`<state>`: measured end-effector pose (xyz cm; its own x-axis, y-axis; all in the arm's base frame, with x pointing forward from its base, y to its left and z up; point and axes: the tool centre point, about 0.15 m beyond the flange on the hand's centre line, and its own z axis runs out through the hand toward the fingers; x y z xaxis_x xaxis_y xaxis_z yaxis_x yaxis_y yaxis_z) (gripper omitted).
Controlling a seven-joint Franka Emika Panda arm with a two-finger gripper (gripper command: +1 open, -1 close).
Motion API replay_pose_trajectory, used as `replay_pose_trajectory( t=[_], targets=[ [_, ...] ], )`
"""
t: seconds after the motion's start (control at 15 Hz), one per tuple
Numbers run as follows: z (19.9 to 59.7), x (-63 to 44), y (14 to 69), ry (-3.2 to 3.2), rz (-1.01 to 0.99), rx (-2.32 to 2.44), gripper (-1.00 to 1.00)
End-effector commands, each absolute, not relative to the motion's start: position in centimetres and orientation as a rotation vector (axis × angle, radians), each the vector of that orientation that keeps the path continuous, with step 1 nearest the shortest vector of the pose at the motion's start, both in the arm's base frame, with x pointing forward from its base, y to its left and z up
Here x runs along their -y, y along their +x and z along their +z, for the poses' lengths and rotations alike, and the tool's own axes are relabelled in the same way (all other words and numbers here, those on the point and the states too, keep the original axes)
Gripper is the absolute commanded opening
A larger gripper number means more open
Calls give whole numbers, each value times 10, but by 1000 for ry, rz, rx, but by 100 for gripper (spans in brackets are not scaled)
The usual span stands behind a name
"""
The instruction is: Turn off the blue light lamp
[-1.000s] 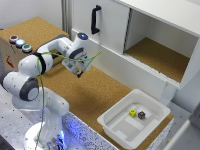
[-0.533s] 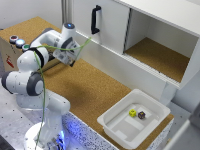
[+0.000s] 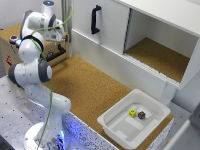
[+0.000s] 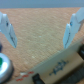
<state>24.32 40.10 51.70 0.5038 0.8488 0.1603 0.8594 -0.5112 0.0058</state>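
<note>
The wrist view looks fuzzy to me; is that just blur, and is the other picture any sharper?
Wrist view: soft throughout, the claw fingers smeared, the green-capped lamp cut by the edge. Exterior view: sharper but still grainy; the white tray looks bright, and a blue glow shows at the arm's base.

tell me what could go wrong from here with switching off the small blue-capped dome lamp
1. Wrong button: the wrist view shows only a green-capped round dome lamp near the two-finger gripper. The blue-capped lamp is not visible there, so the arm might press the green one.
2. The jaws stand wide open, so a descent could straddle a small dome instead of pushing it.
3. The brown cardboard box edge lies close to the fingers; one might catch on it.
</note>
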Motion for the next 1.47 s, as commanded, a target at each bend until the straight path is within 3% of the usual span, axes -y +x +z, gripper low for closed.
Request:
replay_pose_trajectory(
  t=[0.0,0.4,0.47,0.87,1.4],
  targets=[
    [543,-494,232,-2621,-32,1793,100],
    [547,-515,222,-2610,-83,1822,100],
    [543,-515,220,-2601,-54,1802,-100],
    [507,-524,191,-2554,44,1870,-100],
    [489,-537,183,-2495,70,1942,-100]
  ],
)
